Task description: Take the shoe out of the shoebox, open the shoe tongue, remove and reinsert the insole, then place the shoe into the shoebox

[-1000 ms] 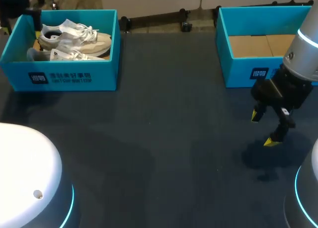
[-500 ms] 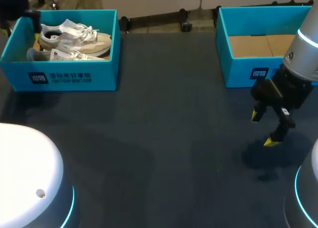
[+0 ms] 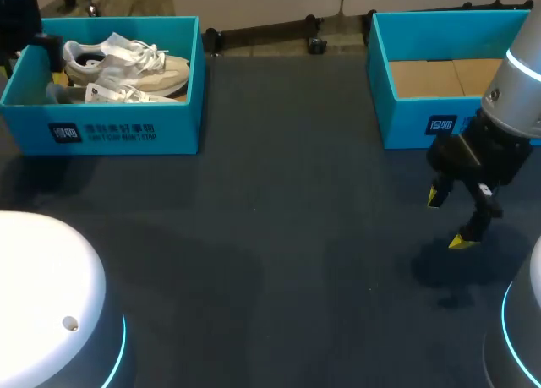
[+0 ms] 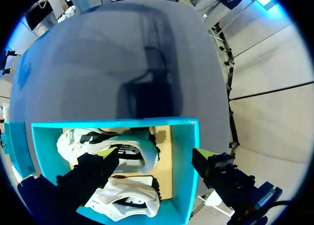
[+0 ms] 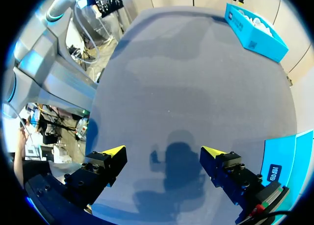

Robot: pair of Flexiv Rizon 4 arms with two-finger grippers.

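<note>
Shoes [image 3: 127, 62], pale, lie inside the teal shoebox [image 3: 118, 134]; left gripper [image 4: 157, 154] hangs spread wide above that shoebox; right gripper [image 3: 447, 220], also spread, is well apart from it.

table [image 3: 279, 236]: dark matt covering, faintly grainy, no shine
shoebox [image 3: 127, 134]: teal card, smooth matt walls, bare brown board on the floor
shoes [image 3: 127, 62]: pale cloth uppers with dull, soft-looking panels; woven laces
second shoebox [image 3: 406, 126]: same teal card, raw brown cardboard inside
right gripper [image 3: 448, 220]: hard matt black fingers, yellow tips that look like plastic
arm shell [image 3: 42, 286]: white, smooth, glossy
</note>
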